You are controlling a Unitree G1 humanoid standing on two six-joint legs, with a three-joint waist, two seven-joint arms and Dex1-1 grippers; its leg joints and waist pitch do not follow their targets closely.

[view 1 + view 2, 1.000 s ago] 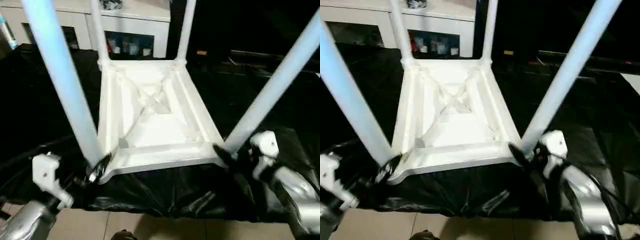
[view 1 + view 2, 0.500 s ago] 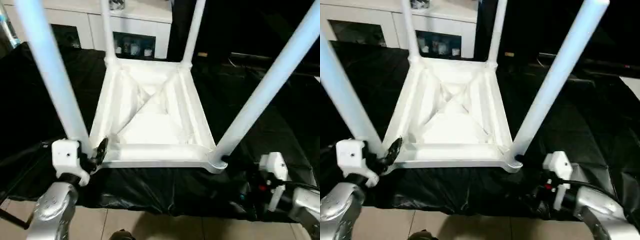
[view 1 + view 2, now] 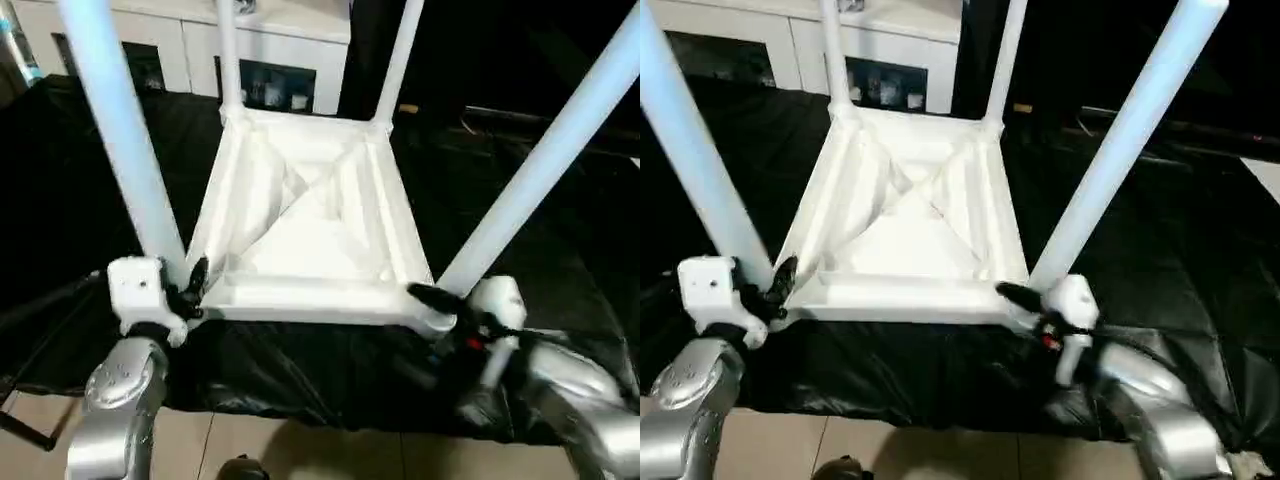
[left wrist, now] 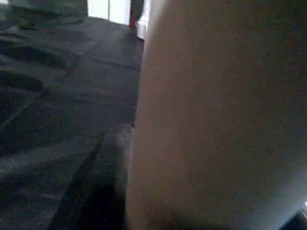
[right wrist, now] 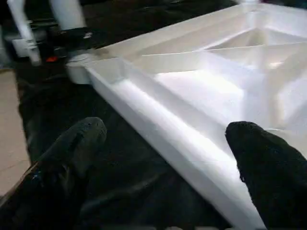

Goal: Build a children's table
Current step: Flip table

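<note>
Four white tapered legs stand up from the corner sockets of the table top, which lies upside down, ribbed underside up, on a black sheet covering the work surface. Taking the table top as landmark: the near-left leg rises from its near-left corner, the near-right leg from its near-right corner, and the far-left leg and far-right leg from the two far corners. The near edge of the top sits close to the sheet's front edge, with beige floor tiles visible below it. Beyond the far edge of the top stands a white cabinet with glass doors. The left gripper is at the near-left corner of the top, at the base of the near-left leg; one black finger shows just beside the leg, and the left wrist view has the pale leg surface very close in front of the camera. From these views I cannot tell how wide its jaws stand or whether they grip the leg. The right gripper is at the near edge of the top by the near-right corner, jaws wide apart: in the right wrist view one finger is over the black sheet outside the rim, the other over the inner side, the rim of the top passing between them with gaps visible; it holds nothing.
</note>
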